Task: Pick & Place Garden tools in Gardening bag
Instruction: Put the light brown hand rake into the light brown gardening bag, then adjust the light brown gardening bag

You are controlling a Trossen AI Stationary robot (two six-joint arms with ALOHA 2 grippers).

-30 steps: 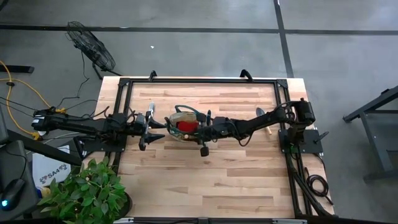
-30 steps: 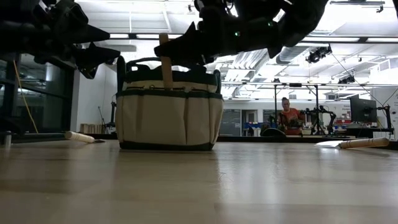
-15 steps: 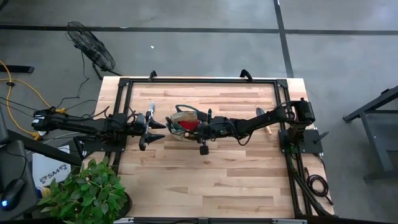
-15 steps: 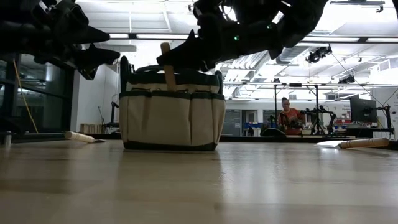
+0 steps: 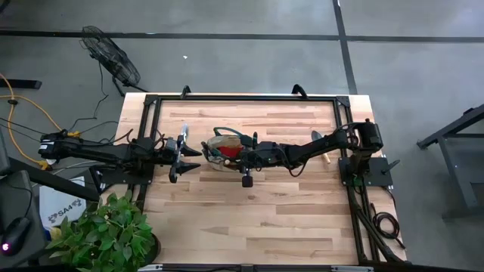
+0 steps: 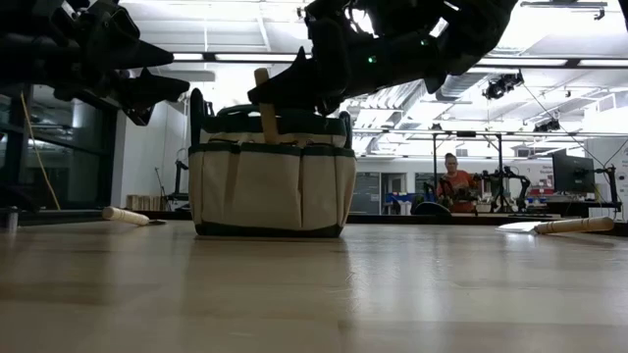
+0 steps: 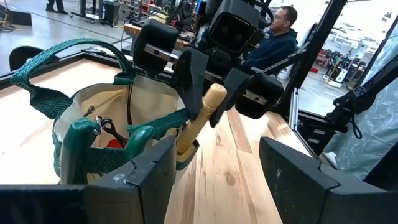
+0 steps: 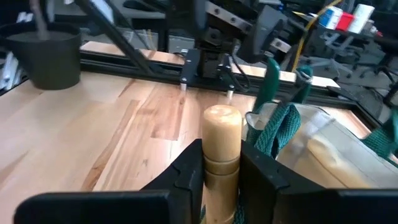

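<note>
As my right gripper [image 8: 221,168] clamps a wooden tool handle [image 8: 222,140], it stands inside the gardening bag [image 6: 270,188].
My left gripper [image 5: 184,157] hovers beside the bag, fingers apart; some legible writing in view.

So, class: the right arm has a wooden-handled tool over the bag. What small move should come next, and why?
Probably open the jaws and let go. The right gripper is clamped on the wooden handle, which stands upright with its lower end already inside the gardening bag. The left gripper waits beside the bag, open.
</note>
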